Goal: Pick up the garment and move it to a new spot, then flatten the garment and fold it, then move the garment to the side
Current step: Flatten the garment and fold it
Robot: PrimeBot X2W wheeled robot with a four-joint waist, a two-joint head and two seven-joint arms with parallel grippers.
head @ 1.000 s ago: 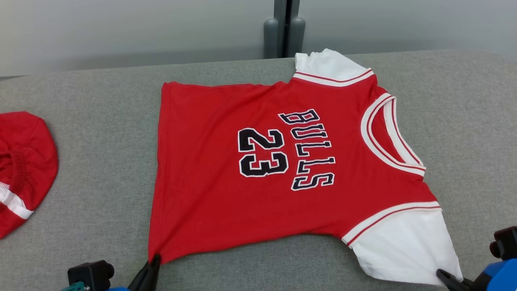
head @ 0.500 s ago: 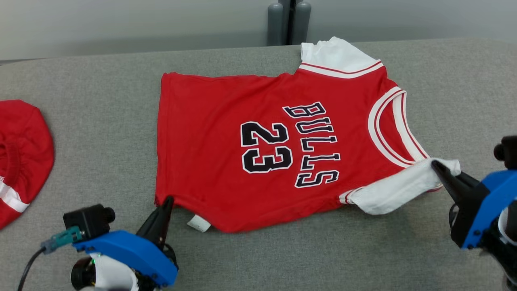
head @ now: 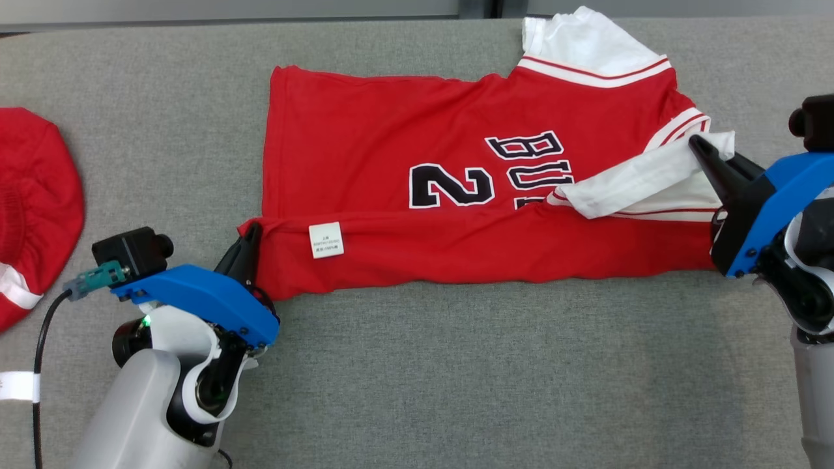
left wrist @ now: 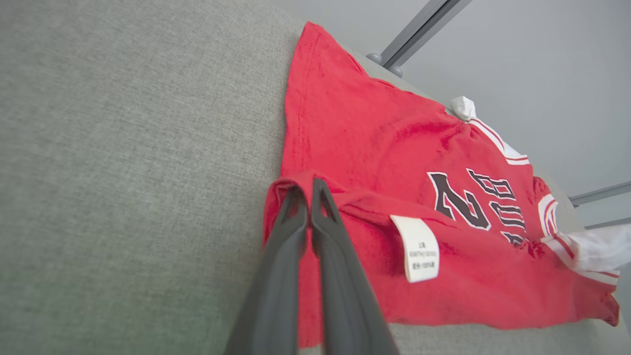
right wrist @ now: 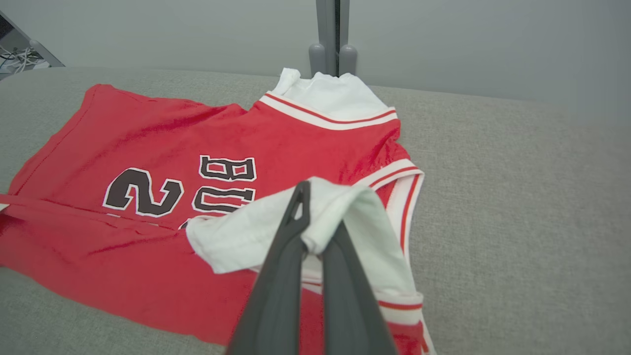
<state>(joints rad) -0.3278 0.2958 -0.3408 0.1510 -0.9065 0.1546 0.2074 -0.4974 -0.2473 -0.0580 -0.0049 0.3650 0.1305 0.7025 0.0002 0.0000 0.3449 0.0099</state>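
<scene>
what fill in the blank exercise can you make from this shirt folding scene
The right end effector pinches the shirt's ____ sleeve.
The left end effector is shut on a ____ corner beside the label.
The only digit showing is ____.
The surface under the shirt is ____.
Missing: white; red; 2; grey.

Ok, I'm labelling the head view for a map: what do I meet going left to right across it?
Red garment at the left edge → left gripper pinching the jersey hem → white care label → black number 2 → folded-over white sleeve → right gripper gripping that sleeve.
</scene>
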